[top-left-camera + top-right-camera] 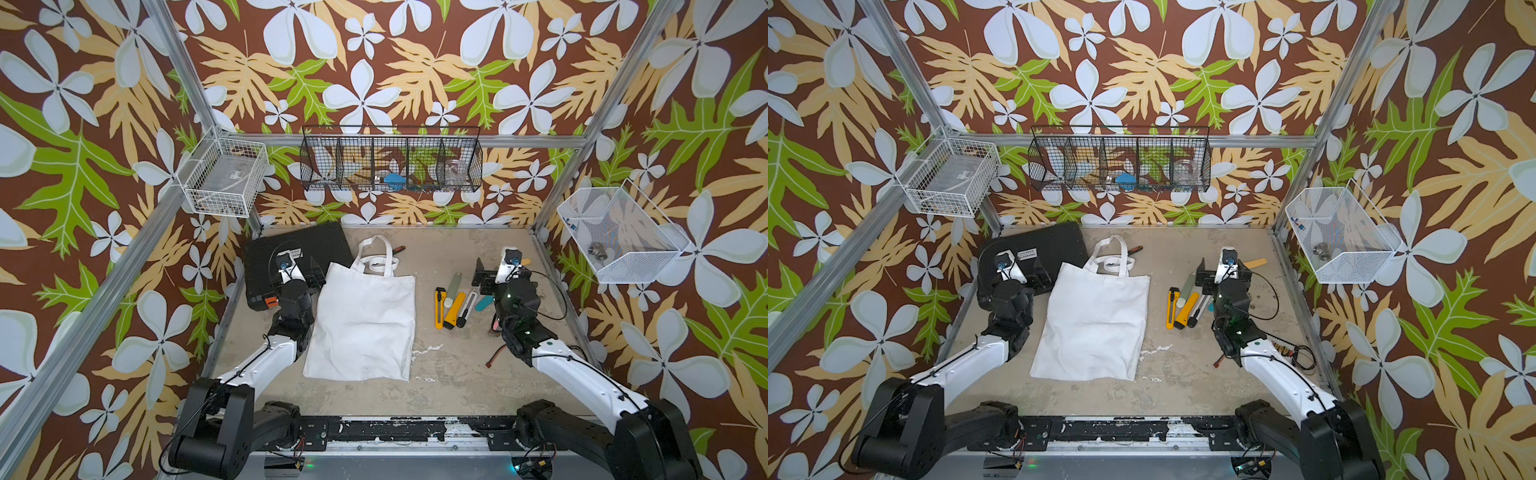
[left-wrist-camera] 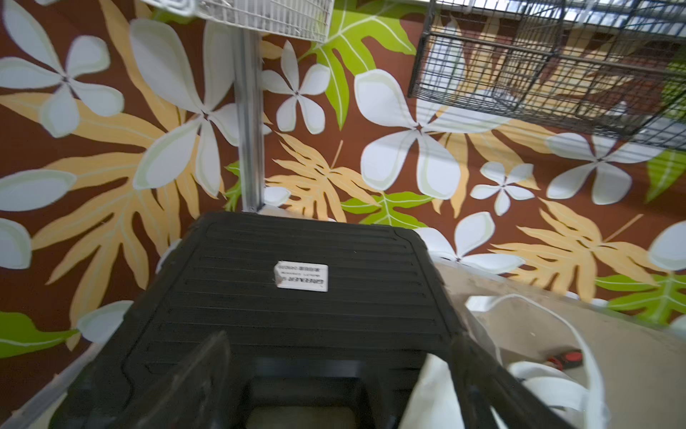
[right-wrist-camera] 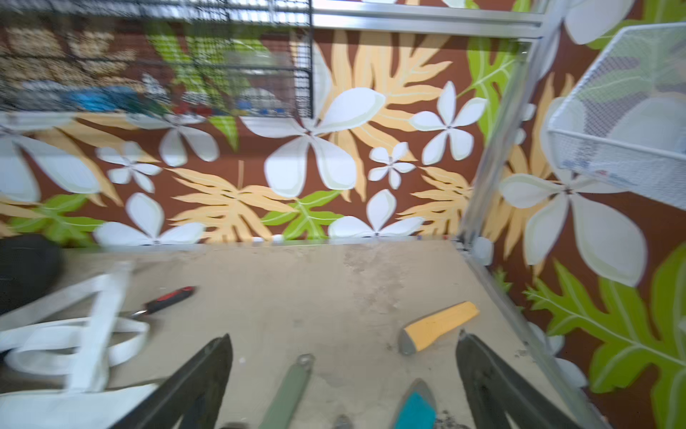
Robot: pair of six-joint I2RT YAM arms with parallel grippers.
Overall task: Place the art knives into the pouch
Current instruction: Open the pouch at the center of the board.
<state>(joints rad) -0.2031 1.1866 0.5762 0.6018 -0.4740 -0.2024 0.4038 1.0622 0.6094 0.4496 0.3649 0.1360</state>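
**Pouch flat mid-tabletop, art knife lying loose to its right**

You are looking at a worn grey tabletop (image 1: pixel 449 374) (image 1: pixel 1183 374). The pouch (image 1: pixel 365 320) (image 1: pixel 1096 320) lies flat on it a little left of centre, plain white face up. Its two strap handles are folded over each other at its far end.

Far left of the pouch sits a black tool case (image 1: pixel 307 243) (image 1: pixel 1054 241) (image 2: pixel 297 297), lid shut, with a small white label on top.

Your left pincer (image 1: pixel 316 274) (image 1: pixel 1040 272) (image 2: pixel 334 390) hangs over the near right part of that case, just beside the pouch's far-left corner. Its jaws are spread wide with nothing between them. From the left wrist view you cannot tell whether the right-hand finger touches the fabric.

Your right pincer (image 1: pixel 482 276) (image 1: pixel 1202 274) (image 3: pixel 341 386) is also spread wide and holds nothing. It sits above the far ends of a row of cutters right of the pouch.

From left to right, that row holds:
- a yellow-and-black utility knife (image 1: pixel 439 309) (image 1: pixel 1171 309)
- a sage-green cutter (image 1: pixel 453 289) (image 1: pixel 1185 289) (image 3: pixel 289 393)
- an orange cutter (image 1: pixel 454 311) (image 1: pixel 1187 311)
- the art knife (image 1: pixel 466 308) (image 1: pixel 1197 311), slim, silver and black
- a teal cutter (image 1: pixel 484 302) (image 3: pixel 414 412), partly hidden under the arm

The art knife lies on the tabletop, well apart from the pouch and outside it.

Two more cutters lie apart from the row. A yellow-and-grey cutter (image 1: pixel 1256 262) (image 3: pixel 438 327) is far right, and a red-and-black cutter (image 1: pixel 397 249) (image 1: pixel 1133 249) (image 2: pixel 564 358) (image 3: pixel 169 299) is just beyond the handles.
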